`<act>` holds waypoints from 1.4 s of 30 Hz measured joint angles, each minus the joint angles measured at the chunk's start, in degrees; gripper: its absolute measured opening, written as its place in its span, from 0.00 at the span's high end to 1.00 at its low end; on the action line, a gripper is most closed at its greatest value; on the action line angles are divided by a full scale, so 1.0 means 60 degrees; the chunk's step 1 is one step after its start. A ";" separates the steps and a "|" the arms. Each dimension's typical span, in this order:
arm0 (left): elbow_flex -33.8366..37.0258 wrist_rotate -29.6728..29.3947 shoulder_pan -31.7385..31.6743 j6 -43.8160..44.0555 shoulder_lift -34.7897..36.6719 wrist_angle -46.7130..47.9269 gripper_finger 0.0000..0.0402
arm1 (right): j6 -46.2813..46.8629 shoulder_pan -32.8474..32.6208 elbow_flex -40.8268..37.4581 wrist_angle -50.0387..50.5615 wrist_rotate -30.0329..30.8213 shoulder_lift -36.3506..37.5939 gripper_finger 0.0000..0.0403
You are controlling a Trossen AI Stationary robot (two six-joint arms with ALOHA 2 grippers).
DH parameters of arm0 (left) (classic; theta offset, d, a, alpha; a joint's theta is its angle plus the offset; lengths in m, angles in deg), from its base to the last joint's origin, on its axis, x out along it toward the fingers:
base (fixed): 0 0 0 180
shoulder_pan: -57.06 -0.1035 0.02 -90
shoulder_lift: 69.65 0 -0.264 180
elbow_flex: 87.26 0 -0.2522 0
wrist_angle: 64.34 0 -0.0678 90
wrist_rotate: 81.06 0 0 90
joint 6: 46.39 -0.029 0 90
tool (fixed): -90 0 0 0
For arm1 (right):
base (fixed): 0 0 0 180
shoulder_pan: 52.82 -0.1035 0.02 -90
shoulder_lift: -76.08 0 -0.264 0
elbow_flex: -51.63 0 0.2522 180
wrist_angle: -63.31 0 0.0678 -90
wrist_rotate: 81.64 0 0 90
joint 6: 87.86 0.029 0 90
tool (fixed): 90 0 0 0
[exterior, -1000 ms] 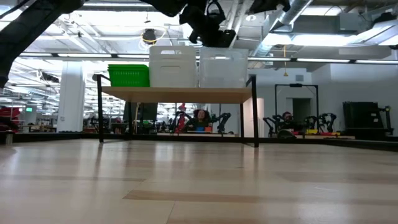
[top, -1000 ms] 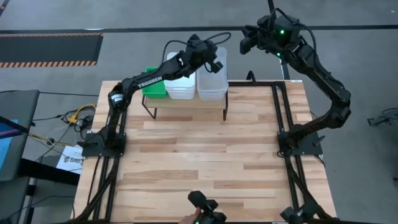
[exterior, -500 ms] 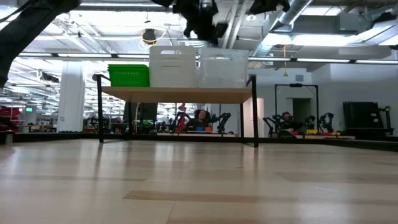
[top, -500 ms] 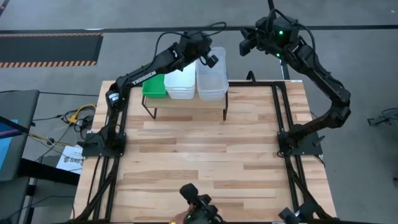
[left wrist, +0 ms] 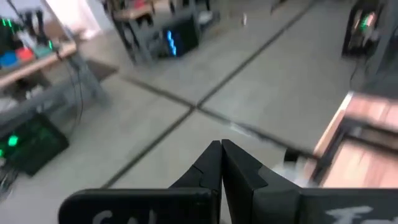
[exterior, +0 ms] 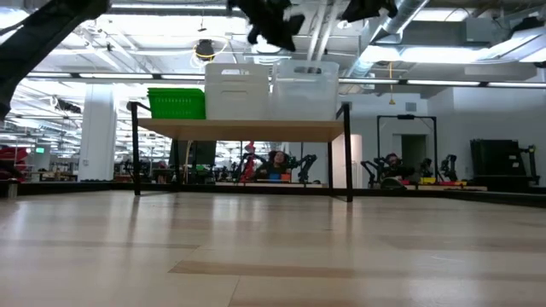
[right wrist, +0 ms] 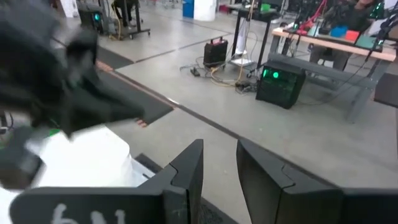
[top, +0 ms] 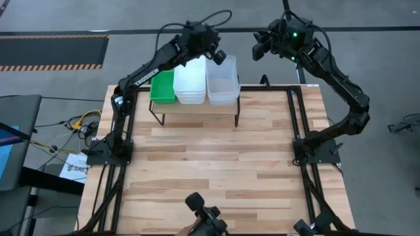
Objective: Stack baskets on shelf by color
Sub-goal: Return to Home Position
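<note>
Under the left claw (top: 218,58) stand clear baskets (top: 223,85)

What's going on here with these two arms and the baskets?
Nothing is being held right now. Three stacks sit side by side on the shelf: green baskets, white baskets, clear baskets. The left gripper hangs shut and empty above the white and clear stacks. The right gripper waits open, high beyond the far edge of the table.

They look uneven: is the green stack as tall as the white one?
No, on the shelf the green stack ends clearly lower than the white stack beside it.
</note>
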 joint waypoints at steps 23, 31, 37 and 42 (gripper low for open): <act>-0.0421 0.0066 0.1696 -0.0488 0.4144 0.1072 1.00 | -0.0212 -0.0136 0.0004 0.0739 -0.2685 0.1870 0.70; -0.0416 -0.0007 0.2043 -0.0787 0.5271 0.2853 1.00 | -0.1662 0.0025 0.0011 0.1634 -0.2122 0.3195 0.70; -0.0413 0.0988 0.2042 -0.0009 0.5518 0.4188 1.00 | -0.1108 0.0091 0.0007 0.2988 -0.2023 0.3825 0.70; -0.0284 0.2273 0.1940 0.1117 0.5620 0.5753 1.00 | -0.0167 0.0087 -0.0052 0.3650 -0.3146 0.4030 0.70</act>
